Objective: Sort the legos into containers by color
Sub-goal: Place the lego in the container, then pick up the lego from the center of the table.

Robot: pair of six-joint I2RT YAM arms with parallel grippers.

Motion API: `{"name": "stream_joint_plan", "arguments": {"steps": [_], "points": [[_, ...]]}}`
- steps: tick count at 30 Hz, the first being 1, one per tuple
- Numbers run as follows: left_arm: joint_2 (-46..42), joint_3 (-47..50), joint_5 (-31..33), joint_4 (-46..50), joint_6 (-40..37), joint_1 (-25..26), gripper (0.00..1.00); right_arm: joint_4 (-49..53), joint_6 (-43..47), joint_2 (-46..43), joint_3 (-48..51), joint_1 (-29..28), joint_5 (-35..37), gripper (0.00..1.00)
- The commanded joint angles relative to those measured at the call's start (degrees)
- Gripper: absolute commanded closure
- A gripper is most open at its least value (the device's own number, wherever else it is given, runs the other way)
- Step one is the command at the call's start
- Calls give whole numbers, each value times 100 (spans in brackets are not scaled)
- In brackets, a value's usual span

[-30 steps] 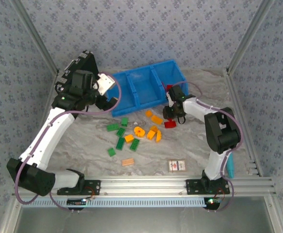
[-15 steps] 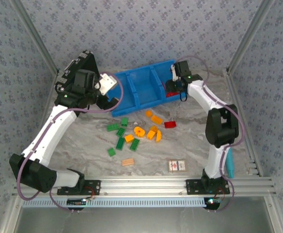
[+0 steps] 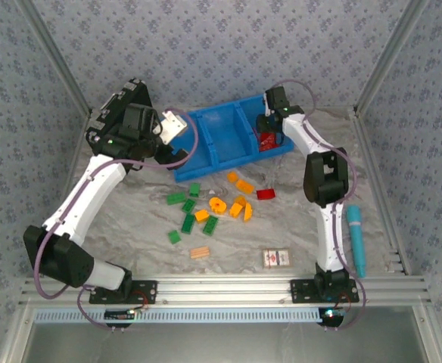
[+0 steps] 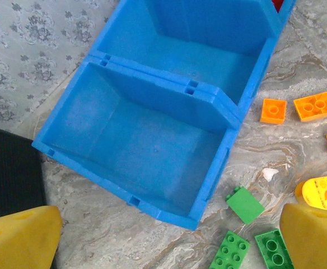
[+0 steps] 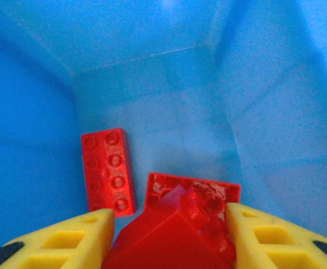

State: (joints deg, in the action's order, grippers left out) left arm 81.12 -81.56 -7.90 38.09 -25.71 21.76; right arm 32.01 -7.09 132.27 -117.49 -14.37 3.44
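The blue containers (image 3: 206, 162) stand at the back of the table as three joined bins. My right gripper (image 3: 267, 136) hangs inside the right bin, shut on a red lego (image 5: 166, 238) between its yellow fingers (image 5: 74, 241). Two more red legos (image 5: 108, 171) lie on that bin's floor. My left gripper (image 3: 174, 156) stands open high above the left edge of the left bin (image 4: 146, 145), which holds nothing, as does the middle bin (image 4: 197, 39). Loose green legos (image 3: 188, 222), orange-yellow ones (image 3: 244, 185) and one red lego (image 3: 266, 194) lie scattered mid-table.
A tan ridged piece (image 3: 199, 252) and a white printed card (image 3: 277, 258) lie near the front. A teal tool (image 3: 355, 238) rests along the right rail. A black case (image 3: 122, 106) sits at the back left, behind my left arm.
My right gripper has carried its red lego from the table by the loose pile up and back into the right bin. My left arm has shifted slightly.
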Motion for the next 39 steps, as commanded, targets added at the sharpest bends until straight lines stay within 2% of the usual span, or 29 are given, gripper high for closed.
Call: {"name": "stream_joint_plan", "arguments": {"steps": [1,16,23,30,36,39], "points": [[26,-263,-7,206,-102,-31,0,216,-82,183,-231,55,-19,55],[41,-406,-196,237,14,-23,0,69,32,-689,559,84,-262,33],[-427,-130,-231,119,31,32,0,-85,-81,-1386,1361,33,-228,33],[-859,34,-531,169,33,117,0,-164,-159,-2577,2861,-45,-346,36],[-1204,338,-545,118,-48,222,0,71,359,-3734,4122,-209,-419,39],[-1285,406,-571,120,-75,244,0,332,879,-4113,4312,-282,-685,38]]}}
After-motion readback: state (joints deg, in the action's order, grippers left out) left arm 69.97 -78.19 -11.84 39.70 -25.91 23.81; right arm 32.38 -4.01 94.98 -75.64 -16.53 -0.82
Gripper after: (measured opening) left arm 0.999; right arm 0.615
